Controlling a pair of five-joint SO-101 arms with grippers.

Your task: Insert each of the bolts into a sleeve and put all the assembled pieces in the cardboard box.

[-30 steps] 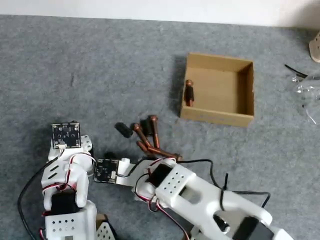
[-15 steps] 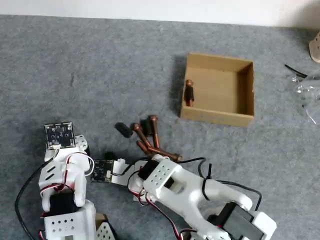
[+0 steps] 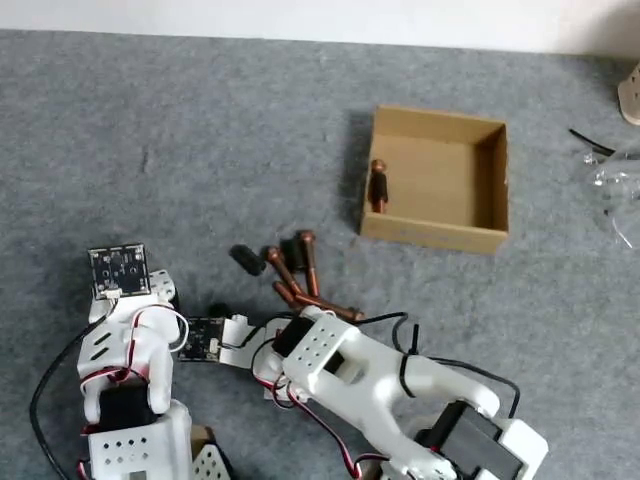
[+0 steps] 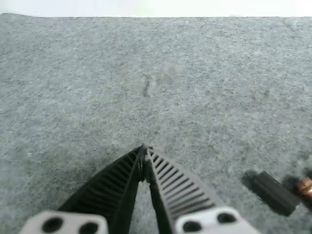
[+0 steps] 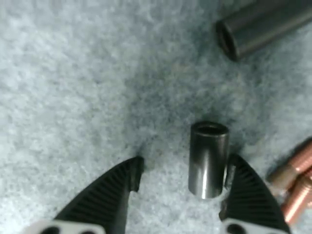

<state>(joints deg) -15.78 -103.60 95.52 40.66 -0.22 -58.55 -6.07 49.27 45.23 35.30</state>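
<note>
Seeing my right gripper [image 5: 183, 168] open astride a short black cylindrical sleeve [image 5: 208, 158] near the copper-coloured bolts [image 5: 292, 192]; left gripper [image 4: 145, 152] closed, empty.

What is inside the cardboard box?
One copper bolt wearing a black sleeve lies along one side wall of the cardboard box. The near wall hides the floor strip behind it.

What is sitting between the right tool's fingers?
A black sleeve sits in the gap of the open right tool, close to one finger, with bare grey mat on its other side. The right wrist view shows it.
</note>
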